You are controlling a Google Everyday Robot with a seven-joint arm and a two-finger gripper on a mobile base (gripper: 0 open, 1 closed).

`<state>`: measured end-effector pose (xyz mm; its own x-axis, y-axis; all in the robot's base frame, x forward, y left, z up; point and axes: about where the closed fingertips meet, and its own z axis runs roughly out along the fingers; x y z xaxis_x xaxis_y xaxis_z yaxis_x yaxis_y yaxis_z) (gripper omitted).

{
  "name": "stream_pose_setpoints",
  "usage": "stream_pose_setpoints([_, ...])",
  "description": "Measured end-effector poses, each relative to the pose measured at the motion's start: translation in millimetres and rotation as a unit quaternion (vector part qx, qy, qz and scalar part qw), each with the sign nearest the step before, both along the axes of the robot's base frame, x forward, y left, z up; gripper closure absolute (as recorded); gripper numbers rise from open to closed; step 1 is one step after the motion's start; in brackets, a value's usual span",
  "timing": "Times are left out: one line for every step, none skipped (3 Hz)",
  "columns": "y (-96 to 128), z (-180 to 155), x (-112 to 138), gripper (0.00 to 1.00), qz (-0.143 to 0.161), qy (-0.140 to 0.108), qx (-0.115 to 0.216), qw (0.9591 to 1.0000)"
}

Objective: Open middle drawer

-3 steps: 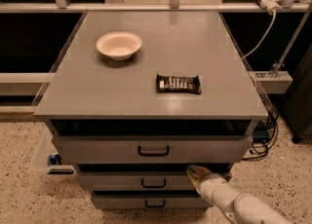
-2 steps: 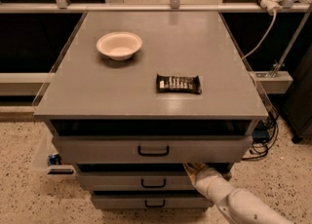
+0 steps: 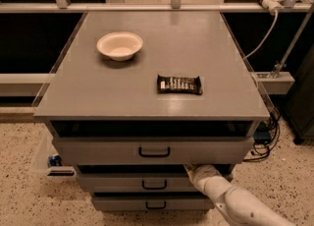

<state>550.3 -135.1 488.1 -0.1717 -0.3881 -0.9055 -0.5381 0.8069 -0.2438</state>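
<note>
The middle drawer (image 3: 113,183) is a wide, shallow grey front with a small black loop handle (image 3: 154,184), second of three stacked under the grey table. My gripper (image 3: 193,170) comes in from the lower right on a white arm (image 3: 235,205). Its tip sits at the middle drawer's top edge, in the dark gap under the top drawer (image 3: 98,151), to the right of the handle. The tip is partly tucked into that gap.
A white bowl (image 3: 119,45) and a dark candy bar (image 3: 179,84) lie on the grey tabletop (image 3: 206,43). The bottom drawer (image 3: 117,203) sits below. A clear plastic box (image 3: 49,160) stands on the floor at left, and cables (image 3: 267,139) hang at right.
My gripper has moved left and slightly up, from right of the middle drawer's front to its top edge under the top drawer. The drawers have not visibly moved.
</note>
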Motion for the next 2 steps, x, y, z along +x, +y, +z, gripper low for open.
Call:
stream_pose_setpoints([2,-11,-11,1.00,0.001,0.021,-0.004,0.9998])
stream_pose_setpoints([6,-27,-32,1.00,0.012,0.055,-0.016,0.9983])
